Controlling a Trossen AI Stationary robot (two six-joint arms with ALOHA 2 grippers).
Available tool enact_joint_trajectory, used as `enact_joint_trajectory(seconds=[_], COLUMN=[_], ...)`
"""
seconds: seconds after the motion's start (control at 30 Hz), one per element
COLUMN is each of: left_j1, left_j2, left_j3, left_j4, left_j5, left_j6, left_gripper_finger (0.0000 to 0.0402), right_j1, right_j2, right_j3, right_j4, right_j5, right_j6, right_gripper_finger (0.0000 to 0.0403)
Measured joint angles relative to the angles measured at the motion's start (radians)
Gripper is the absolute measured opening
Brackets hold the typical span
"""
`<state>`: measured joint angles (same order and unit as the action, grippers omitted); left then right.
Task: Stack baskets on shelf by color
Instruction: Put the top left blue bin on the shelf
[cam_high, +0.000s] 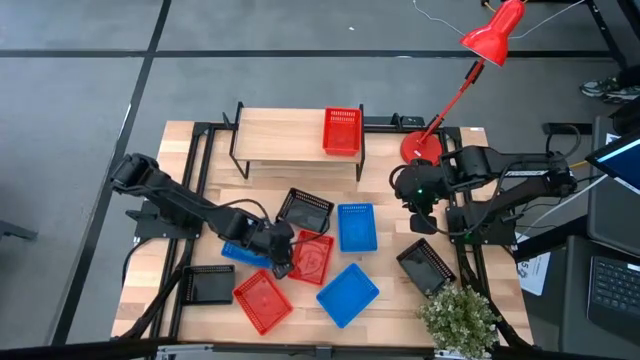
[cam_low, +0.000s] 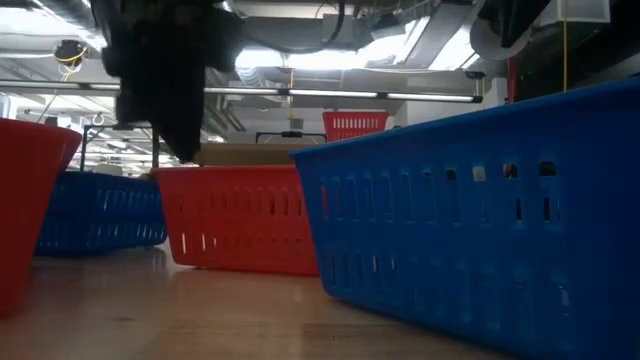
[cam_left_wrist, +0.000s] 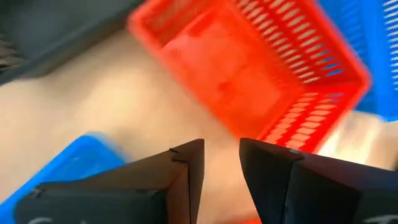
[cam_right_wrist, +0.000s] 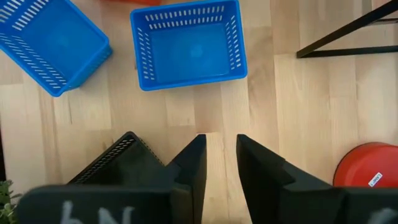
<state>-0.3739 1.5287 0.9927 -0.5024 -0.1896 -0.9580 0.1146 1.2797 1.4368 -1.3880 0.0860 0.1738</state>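
Observation:
The light-wood shelf stands at the table's far side with one red basket on its right end. The other baskets lie scattered on the table. Two are red. Three are blue. Three are black. My left gripper hovers open between a blue basket and a red basket, with nothing between its fingers. My right gripper waits open over bare table at the right.
A red desk lamp's base stands beside the shelf's right legs, close to my right gripper. A potted plant sits at the near right corner. In the low view, blue and red baskets block the foreground.

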Motion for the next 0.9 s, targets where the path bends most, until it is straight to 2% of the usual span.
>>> enact_joint_trajectory(seconds=[0.13,0.2,0.43,0.9], left_j1=[-0.022,-0.036,-0.075,-0.067], left_j2=[0.019,0.022,0.102,0.208], left_j3=[0.110,0.132,0.134,0.133], left_j4=[-0.247,-0.312,-0.318,-0.315], left_j5=[-0.076,-0.088,-0.086,-0.083], left_j6=[-0.139,-0.213,-0.348,-0.377], left_gripper_finger=[0.0094,0.0094,0.0094,0.0094], right_j1=[0.000,0.000,0.000,0.000], right_j2=[0.000,0.000,0.000,0.000], right_j3=[0.000,0.000,0.000,0.000], right_j4=[-0.001,-0.002,-0.002,0.003], right_j5=[0.000,0.000,0.000,0.000], right_j6=[-0.003,-0.014,-0.055,-0.052], right_gripper_finger=[0.0087,0.0087,0.0087,0.0087])
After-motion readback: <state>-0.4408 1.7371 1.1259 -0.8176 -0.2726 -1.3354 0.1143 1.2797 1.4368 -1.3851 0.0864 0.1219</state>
